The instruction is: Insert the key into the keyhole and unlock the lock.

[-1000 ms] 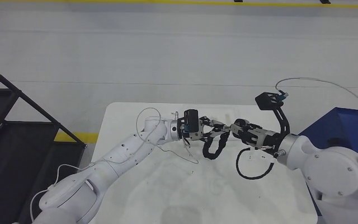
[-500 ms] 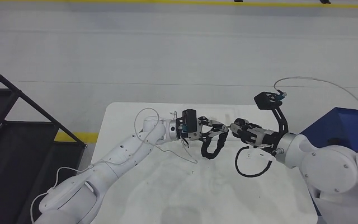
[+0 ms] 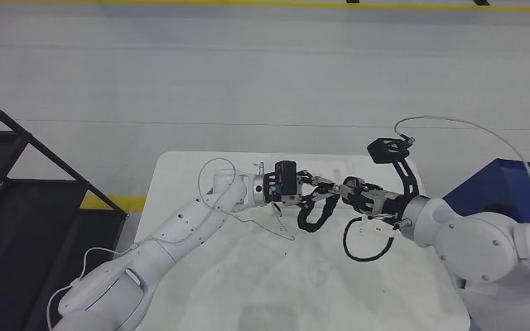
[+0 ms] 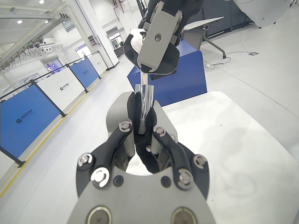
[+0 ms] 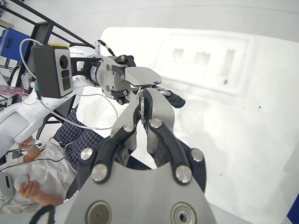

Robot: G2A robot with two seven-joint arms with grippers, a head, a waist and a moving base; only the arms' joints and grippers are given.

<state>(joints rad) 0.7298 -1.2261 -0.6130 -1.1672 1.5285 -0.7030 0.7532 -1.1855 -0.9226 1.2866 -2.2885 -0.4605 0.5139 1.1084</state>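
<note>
Two arms meet tip to tip above the tabletop (image 4: 233, 141). The left end effector (image 4: 141, 108) is clamped on the lock (image 4: 144, 99), a chrome cylinder jutting past its fingertips. Directly opposite, the right end effector (image 4: 154, 68) is pinched on the black-headed key (image 4: 170, 58), whose blade meets the cylinder's end face. Insertion appears to be the step in hand. The next move likely calls for a straight push along the cylinder's axis, then a twist. The keyhole is hidden, so the blade's depth cannot be told. A black cable loop (image 3: 310, 217) hangs beneath both.

Silver key (image 4: 144, 78) tip at chrome lock (image 4: 145, 99)
</note>
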